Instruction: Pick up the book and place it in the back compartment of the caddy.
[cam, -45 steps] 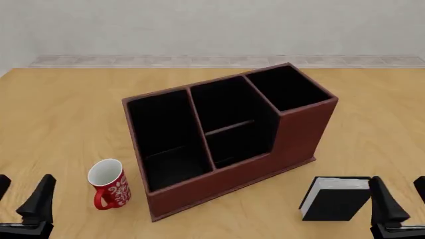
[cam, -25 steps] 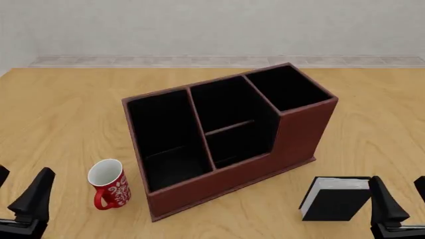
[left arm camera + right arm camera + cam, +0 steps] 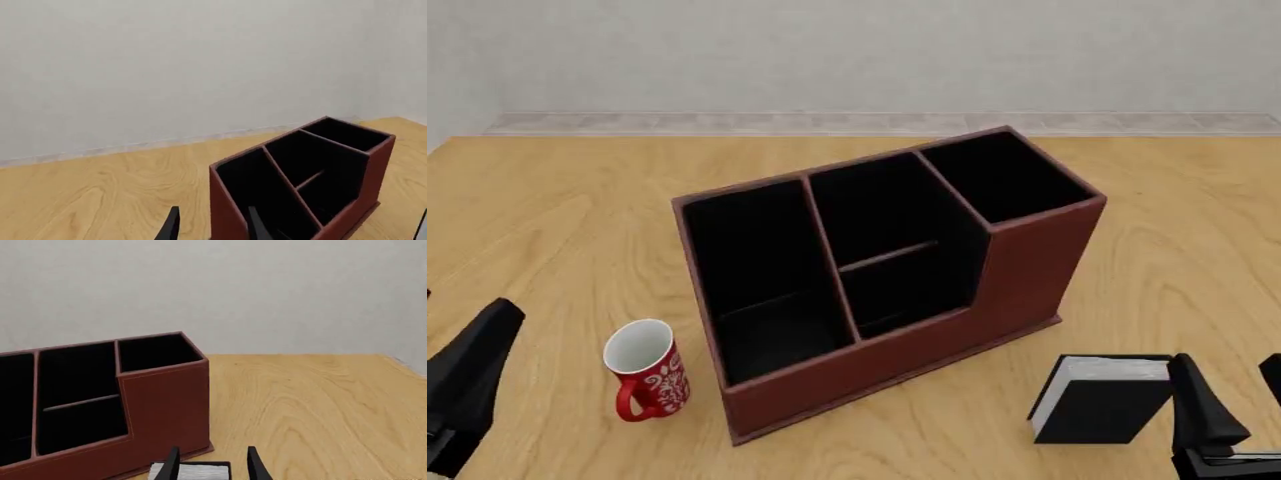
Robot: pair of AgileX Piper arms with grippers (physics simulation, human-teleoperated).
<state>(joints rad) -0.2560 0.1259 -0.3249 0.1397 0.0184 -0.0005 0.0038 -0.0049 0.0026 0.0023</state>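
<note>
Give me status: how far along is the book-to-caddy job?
Nothing done yet. The book stands on the table, apart from the caddy. In hand: nothing; the right gripper is open just right of the book, the left gripper open and empty. Left: grasp, lift, and drop it into the back compartment.

Three cameras: one fixed overhead, two on the wrists.
The front view looks down and forward; both low wrist views face the far wall, sharing the caddy (image 3: 881,280) (image 3: 300,185) (image 3: 100,410).
</note>
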